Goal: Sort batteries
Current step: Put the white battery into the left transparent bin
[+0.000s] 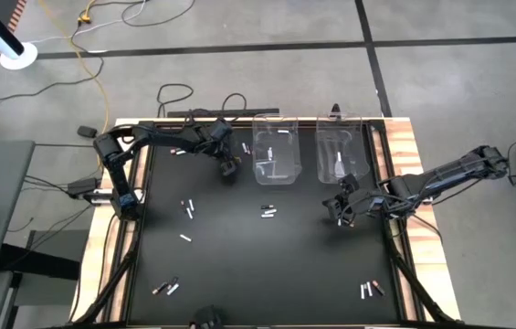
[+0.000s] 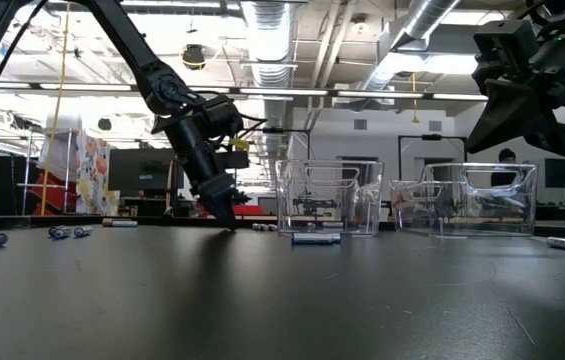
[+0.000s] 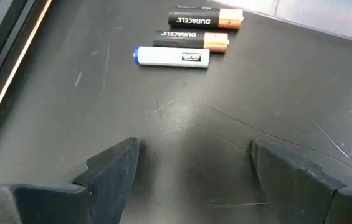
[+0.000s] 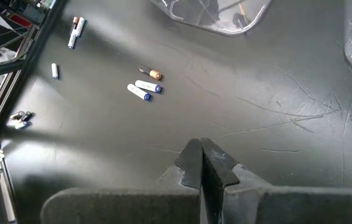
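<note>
The batteries, tiny slim cylinders in white and in black-and-copper, lay scattered over the black table (image 1: 267, 265), and three sat together (image 3: 188, 38) just ahead of the left gripper (image 3: 191, 168), probably its next pick. That gripper hung low over the mat beside the two clear plastic bins (image 1: 278, 146), fingers spread wide and empty. The right gripper (image 4: 202, 163) hovered near the right-hand bin, fingers pressed together with nothing between them, seemingly finished with a drop.

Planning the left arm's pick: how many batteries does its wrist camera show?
3, lying parallel ahead of the open left gripper: far copper-tipped battery, middle copper-tipped battery, near white battery.
</note>
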Motion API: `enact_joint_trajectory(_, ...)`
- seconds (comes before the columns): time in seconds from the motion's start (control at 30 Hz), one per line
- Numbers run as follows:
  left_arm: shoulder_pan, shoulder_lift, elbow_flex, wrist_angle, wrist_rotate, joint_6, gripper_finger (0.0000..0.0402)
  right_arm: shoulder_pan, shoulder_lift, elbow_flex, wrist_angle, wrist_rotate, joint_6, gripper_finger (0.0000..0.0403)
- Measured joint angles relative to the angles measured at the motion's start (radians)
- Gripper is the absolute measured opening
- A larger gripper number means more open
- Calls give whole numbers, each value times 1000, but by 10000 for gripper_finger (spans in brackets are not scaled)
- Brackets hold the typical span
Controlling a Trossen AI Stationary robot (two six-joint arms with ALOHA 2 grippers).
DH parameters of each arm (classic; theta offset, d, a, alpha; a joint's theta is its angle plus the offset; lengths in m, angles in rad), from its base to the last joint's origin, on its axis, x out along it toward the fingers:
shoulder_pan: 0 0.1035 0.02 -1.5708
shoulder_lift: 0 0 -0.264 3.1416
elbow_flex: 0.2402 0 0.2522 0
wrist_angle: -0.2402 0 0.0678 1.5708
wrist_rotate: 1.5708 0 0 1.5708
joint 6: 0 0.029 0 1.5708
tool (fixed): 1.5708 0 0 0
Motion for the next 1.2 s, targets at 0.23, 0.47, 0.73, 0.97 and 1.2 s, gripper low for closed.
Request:
enact_joint_trajectory(0.23,1,0,0,0,24,22,311,0,0,0,0,0,0,17)
enact_joint_trajectory(0.47,6,8,0,18,50,-17,311,0,0,0,0,0,0,17)
enact_joint_trajectory(0.73,27,11,0,78,155,-37,311,-2,0,0,-1,0,0,17)
enact_joint_trajectory(0.97,34,11,0,125,168,-10,311,-2,0,0,-4,1,0,17)
enact_joint_trajectory(1.2,41,11,0,167,111,18,311,-2,0,0,-4,1,0,17)
